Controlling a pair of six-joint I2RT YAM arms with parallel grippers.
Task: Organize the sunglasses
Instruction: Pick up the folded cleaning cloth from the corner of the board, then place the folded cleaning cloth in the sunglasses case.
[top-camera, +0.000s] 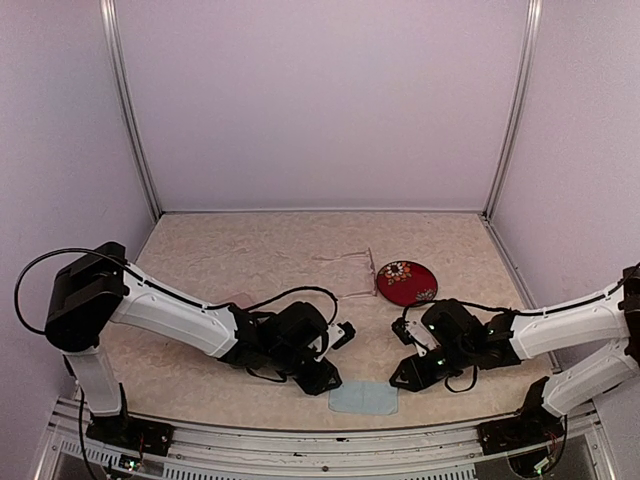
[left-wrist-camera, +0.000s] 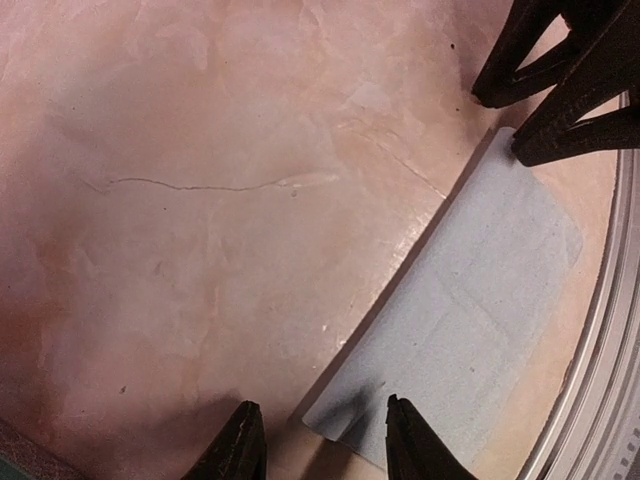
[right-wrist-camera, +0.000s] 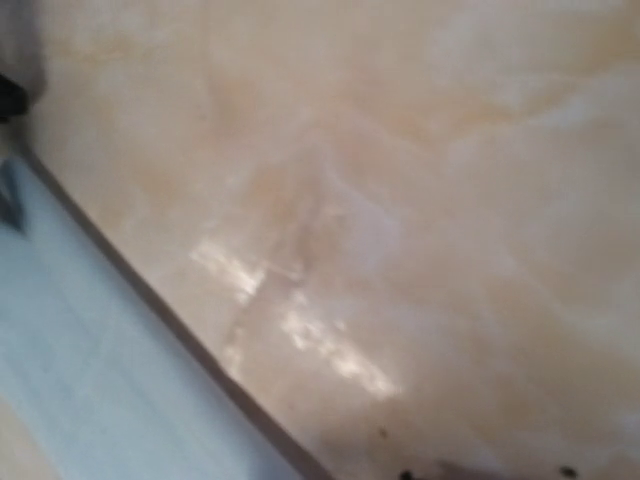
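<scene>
The pale clear-framed sunglasses (top-camera: 352, 272) lie open on the table at mid-back, just left of a round red case. A faint pink shape (top-camera: 238, 297) shows behind my left forearm; it may be the red-pink pair, mostly hidden. My left gripper (top-camera: 322, 378) is low at the table's front. In the left wrist view it (left-wrist-camera: 322, 440) is open, its fingers straddling the near corner of a light-blue cloth (left-wrist-camera: 470, 300). My right gripper (top-camera: 404, 378) is low by the cloth's right edge. Its dark fingers (left-wrist-camera: 520, 70) stand apart and empty. The right wrist view is blurred.
A round red case with a flower pattern (top-camera: 406, 283) lies right of the pale glasses. The light-blue cloth (top-camera: 363, 398) lies flat at the front centre, next to the metal front rail (left-wrist-camera: 610, 380); it also shows in the right wrist view (right-wrist-camera: 80, 370). Walls enclose three sides.
</scene>
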